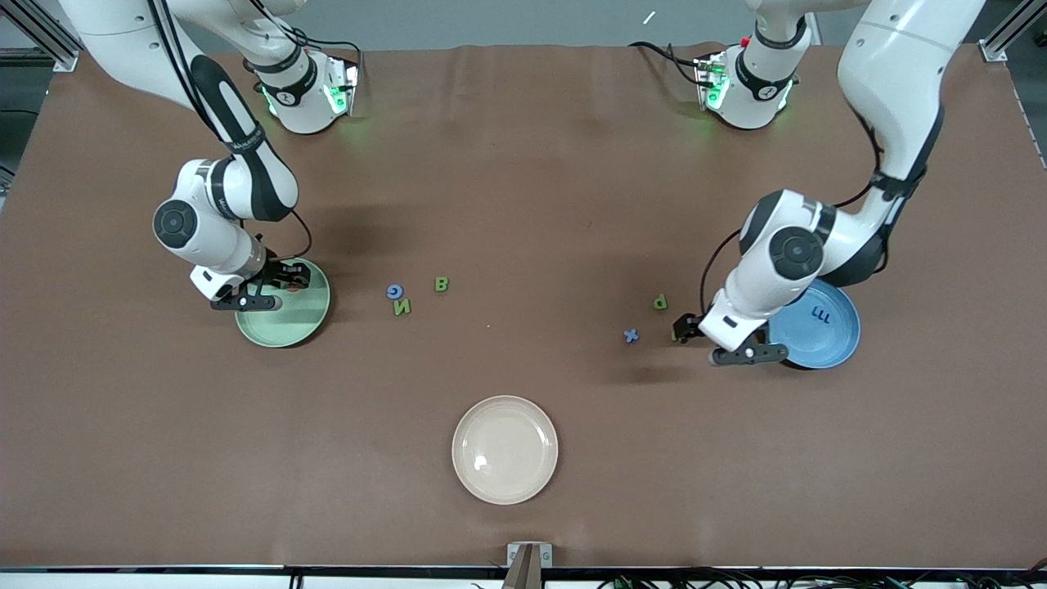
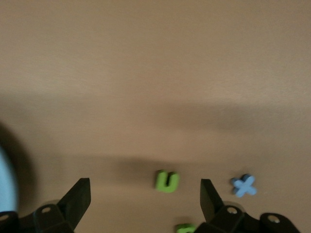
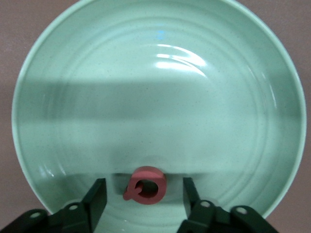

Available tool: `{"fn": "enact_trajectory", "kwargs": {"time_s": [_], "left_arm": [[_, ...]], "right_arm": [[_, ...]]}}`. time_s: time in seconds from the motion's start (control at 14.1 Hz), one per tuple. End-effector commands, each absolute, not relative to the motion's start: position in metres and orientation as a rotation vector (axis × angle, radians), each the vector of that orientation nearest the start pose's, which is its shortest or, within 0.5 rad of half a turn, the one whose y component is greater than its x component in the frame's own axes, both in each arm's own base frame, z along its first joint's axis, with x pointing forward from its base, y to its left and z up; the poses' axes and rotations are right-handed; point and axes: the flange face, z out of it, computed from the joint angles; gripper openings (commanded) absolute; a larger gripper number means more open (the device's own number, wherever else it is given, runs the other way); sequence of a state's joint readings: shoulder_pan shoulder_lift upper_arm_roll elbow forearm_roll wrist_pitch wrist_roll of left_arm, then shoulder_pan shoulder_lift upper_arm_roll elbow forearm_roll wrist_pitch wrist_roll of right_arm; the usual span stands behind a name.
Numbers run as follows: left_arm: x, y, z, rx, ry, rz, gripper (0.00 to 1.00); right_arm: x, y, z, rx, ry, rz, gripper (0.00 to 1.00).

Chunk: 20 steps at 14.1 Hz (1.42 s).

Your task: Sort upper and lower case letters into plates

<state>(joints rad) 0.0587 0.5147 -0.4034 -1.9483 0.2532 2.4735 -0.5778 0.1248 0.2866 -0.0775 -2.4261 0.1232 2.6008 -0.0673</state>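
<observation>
Cream-white and bare, the spare plate (image 1: 505, 449) is sitting nearest the front camera, taking no part in the sorting. Farther back, the blue x (image 1: 631, 335) and the green p (image 1: 660, 302) are lying on the brown table (image 1: 523, 164) toward the left arm's end, and the left gripper (image 1: 710, 342) is hovering low beside the blue plate (image 1: 826, 331), which is already carrying the blue m (image 1: 820, 314). Its fingers are standing wide apart with nothing between them but table, and the small green n (image 2: 167, 181) is lying in that gap, so this arm looks to be lining up a pick; closing on the letter calls for a short, straight descent. Toward the right arm's end, the blue G (image 1: 395, 291), green N (image 1: 402, 307) and green B (image 1: 442, 284) are waiting in a loose cluster. The right gripper (image 1: 274, 290) is over the green plate (image 1: 304, 323), fingers parted on either side of the pink Q (image 3: 145, 185), which is lying on the plate and seems just released. From the front, that Q and the n are partly hidden under the grippers; the wrist views are showing them better.
</observation>
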Motion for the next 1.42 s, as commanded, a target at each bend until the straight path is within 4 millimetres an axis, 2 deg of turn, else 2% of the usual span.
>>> {"fn": "enact_trajectory", "kwargs": {"time_s": [0.0,0.14,0.35,0.43,0.64,0.78,0.85,1.06,1.35], "left_arm": [[0.600,-0.215,0.222,-3.192,-0.181,-0.031,0.99],[0.597,-0.216,0.215,-3.191,-0.173,-0.013,0.95],[0.592,-0.217,0.202,-3.182,-0.155,0.018,0.85],[0.591,-0.216,0.197,-3.175,-0.140,0.024,0.83],[0.586,-0.221,0.186,-3.151,-0.123,0.030,0.76],[0.581,-0.223,0.182,-3.135,-0.108,0.030,0.69],[0.579,-0.223,0.179,-3.129,-0.107,0.035,0.65],[0.579,-0.224,0.178,-3.129,-0.114,0.037,0.53],[0.577,-0.225,0.176,-3.126,-0.125,0.044,0.30]], "right_arm": [[0.486,0.022,0.207,-3.087,-0.009,0.163,1.00],[0.499,0.032,0.231,-3.075,-0.004,0.184,1.00],[0.507,0.062,0.243,-3.078,0.039,0.188,1.00],[0.506,0.076,0.244,-3.081,0.053,0.182,1.00],[0.501,0.135,0.247,-3.089,0.129,0.161,1.00],[0.497,0.171,0.250,-3.085,0.136,0.091,1.00],[0.495,0.187,0.249,-3.080,0.143,0.052,1.00],[0.484,0.222,0.224,-3.078,0.169,-0.002,1.00],[0.479,0.229,0.194,-3.084,0.166,-0.029,1.00]]}}
